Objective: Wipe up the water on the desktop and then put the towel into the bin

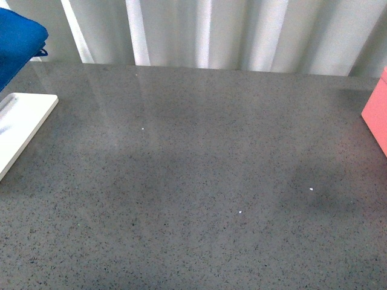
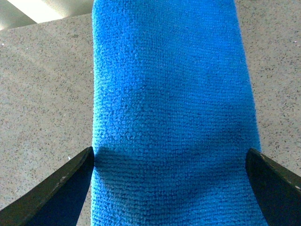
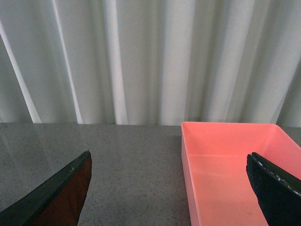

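Note:
The blue towel (image 2: pixel 171 108) hangs folded in a long strip above the speckled grey desktop (image 2: pixel 42 94). My left gripper (image 2: pixel 171 162) is open, one finger on either side of the strip, right over it. In the front view only a corner of the towel (image 1: pixel 18 45) shows at the far left, and neither arm is seen. The pink bin (image 3: pixel 235 165) stands on the desktop (image 3: pixel 131 169) below my open right gripper (image 3: pixel 169 165), which holds nothing. An edge of the bin (image 1: pixel 376 115) shows at the far right. No water can be made out on the desktop (image 1: pixel 199 181).
A flat white tray (image 1: pixel 21 124) lies at the left edge of the desktop, next to the towel. Pale pleated curtains (image 1: pixel 230 33) hang behind the far edge. A few tiny white specks (image 1: pixel 311 189) dot the surface.

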Robot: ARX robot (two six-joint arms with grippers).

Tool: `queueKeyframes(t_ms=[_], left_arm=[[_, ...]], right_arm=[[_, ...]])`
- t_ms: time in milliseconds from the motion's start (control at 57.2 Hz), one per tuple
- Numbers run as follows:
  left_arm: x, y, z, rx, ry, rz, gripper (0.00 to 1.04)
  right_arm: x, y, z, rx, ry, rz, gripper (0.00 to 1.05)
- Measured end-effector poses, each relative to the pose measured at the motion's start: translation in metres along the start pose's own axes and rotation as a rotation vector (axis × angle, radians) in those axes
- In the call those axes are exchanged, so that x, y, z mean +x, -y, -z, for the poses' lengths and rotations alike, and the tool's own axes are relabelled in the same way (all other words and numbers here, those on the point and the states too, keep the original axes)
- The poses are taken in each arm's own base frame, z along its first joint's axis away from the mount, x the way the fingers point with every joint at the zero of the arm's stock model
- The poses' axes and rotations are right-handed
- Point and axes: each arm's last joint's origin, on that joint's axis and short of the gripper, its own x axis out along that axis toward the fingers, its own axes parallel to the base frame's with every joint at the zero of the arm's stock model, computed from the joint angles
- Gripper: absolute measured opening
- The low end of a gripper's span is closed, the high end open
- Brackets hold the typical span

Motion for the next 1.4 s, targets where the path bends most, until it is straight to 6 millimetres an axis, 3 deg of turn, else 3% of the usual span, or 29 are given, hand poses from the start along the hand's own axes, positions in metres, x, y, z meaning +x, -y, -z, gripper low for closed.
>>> queueKeyframes(t_ms=[419, 664, 734, 769, 979, 1136, 1398], left_arm=[[0.01, 0.003, 0.017, 0.022, -0.027, -0.026, 0.97], [0.009, 0.001, 0.017, 0.021, -0.019, -0.019, 0.62], [0.007, -0.001, 0.017, 0.015, -0.022, -0.013, 0.48], [0.005, -0.003, 0.014, 0.006, 0.001, -0.012, 0.4], [-0.01, -0.001, 0.002, -0.031, 0.09, 0.091, 0.1], [-0.027, 0.008, -0.012, -0.052, 0.173, 0.165, 0.05], [-0.078, 0.036, -0.045, -0.06, 0.342, 0.287, 0.05]], right_arm=[[0.0, 0.0, 0.0, 0.0, 0.0, 0.0, 0.98], [0.0, 0.0, 0.0, 0.0, 0.0, 0.0, 0.98], [0.0, 0.0, 0.0, 0.0, 0.0, 0.0, 0.98], [0.0, 0.0, 0.0, 0.0, 0.0, 0.0, 0.98], [0.0, 0.0, 0.0, 0.0, 0.0, 0.0, 0.98], [0.0, 0.0, 0.0, 0.0, 0.0, 0.0, 0.98], [0.0, 0.0, 0.0, 0.0, 0.0, 0.0, 0.98]])
